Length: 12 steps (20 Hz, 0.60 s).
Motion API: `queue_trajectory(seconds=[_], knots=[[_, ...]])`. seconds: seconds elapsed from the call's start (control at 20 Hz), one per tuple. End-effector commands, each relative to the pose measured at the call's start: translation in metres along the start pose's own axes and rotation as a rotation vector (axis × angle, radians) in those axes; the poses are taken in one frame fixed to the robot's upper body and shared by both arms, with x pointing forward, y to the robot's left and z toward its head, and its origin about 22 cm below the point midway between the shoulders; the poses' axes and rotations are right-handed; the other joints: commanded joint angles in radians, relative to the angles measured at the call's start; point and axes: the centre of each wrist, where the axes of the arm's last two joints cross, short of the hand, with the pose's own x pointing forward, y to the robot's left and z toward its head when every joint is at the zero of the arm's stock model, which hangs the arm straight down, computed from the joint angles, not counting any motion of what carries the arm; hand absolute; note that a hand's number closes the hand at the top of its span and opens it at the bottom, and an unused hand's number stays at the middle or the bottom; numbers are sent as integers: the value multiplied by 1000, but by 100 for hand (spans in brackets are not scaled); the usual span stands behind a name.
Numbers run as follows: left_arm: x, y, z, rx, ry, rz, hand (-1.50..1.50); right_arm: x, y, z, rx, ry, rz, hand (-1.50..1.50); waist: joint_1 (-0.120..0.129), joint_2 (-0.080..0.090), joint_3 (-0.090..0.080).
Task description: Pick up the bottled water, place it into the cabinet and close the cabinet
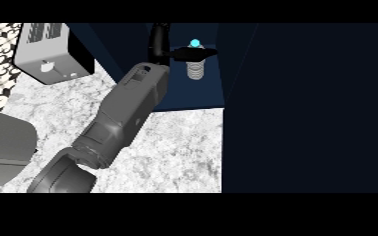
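The bottled water (195, 71), clear and ribbed with a cyan cap, stands upright inside the dark blue cabinet (193, 99), deep in its opening. My left forearm runs up from the lower left edge of the head view into the cabinet. My left hand's fingers reach straight across the front of the bottle's upper part just under the cap, hiding that part. The cabinet door (303, 110) stands open as a wide dark panel filling the right side. My right hand is out of view.
A grey box-shaped appliance (52, 55) with slots sits on the marble counter (177, 150) at the upper left, beside the cabinet's left wall. A grey rounded shape (15, 145) lies at the left edge.
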Motion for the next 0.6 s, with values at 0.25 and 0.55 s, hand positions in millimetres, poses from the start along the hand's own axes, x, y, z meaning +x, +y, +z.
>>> queue_trajectory(seconds=[0.25,0.55], knots=[[-11,2,15,11,-40,99,-150,16,22,0,25,2,50,-150,14,-14,1],[-14,-8,41,-56,-11,185,-150,24,25,-12,0,-15,58,-150,30,-18,0]])
